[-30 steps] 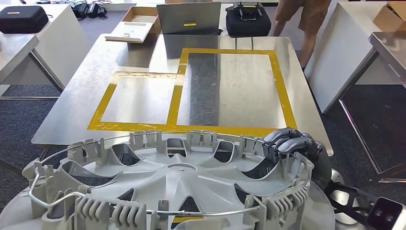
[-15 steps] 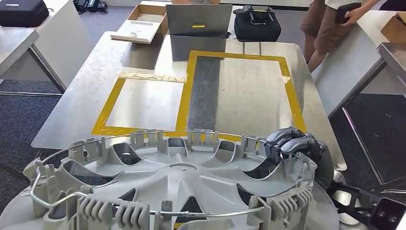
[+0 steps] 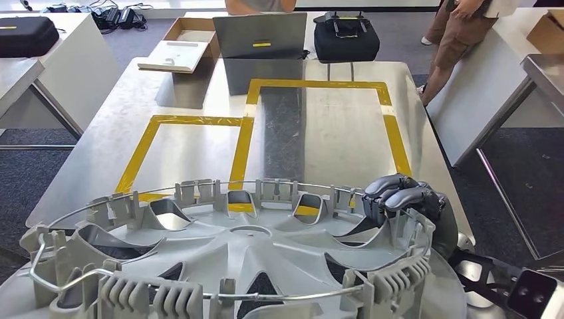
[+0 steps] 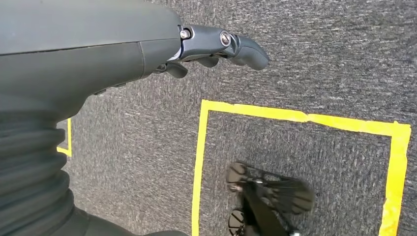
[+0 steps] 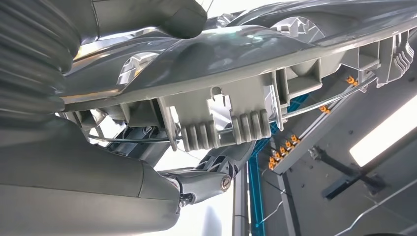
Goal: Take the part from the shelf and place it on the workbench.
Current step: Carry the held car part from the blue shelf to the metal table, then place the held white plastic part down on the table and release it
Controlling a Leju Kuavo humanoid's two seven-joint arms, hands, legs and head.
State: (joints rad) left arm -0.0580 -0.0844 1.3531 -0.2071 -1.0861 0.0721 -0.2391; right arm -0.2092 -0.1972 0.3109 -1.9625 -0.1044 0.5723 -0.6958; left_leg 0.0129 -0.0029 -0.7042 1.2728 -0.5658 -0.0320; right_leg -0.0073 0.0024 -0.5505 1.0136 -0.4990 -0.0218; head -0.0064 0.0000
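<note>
Workbench (image 3: 100,153) w/ its yellow tape frames (image 3: 243,139) sits closer than 1 s ago; camera has advanced, wheel cover (image 3: 246,259) unchanged in grip. Right hand (image 3: 406,206) curls fingers over cover's rim, holding it flat, inner side up, so it can go straight onto the taped zone. Left hand (image 4: 216,44) hangs over carpet, fingers loosely apart, holding nothing. Cover: grey plastic, ribbed clips, wire retaining ring, now overhanging bench's near edge.

A workshop or lab: steel workbench (image 3: 100,159) with yellow tape outlines (image 3: 243,143) (equipment cases (image 3: 346,36) behind), carpeted floor (image 3: 33,179).
</note>
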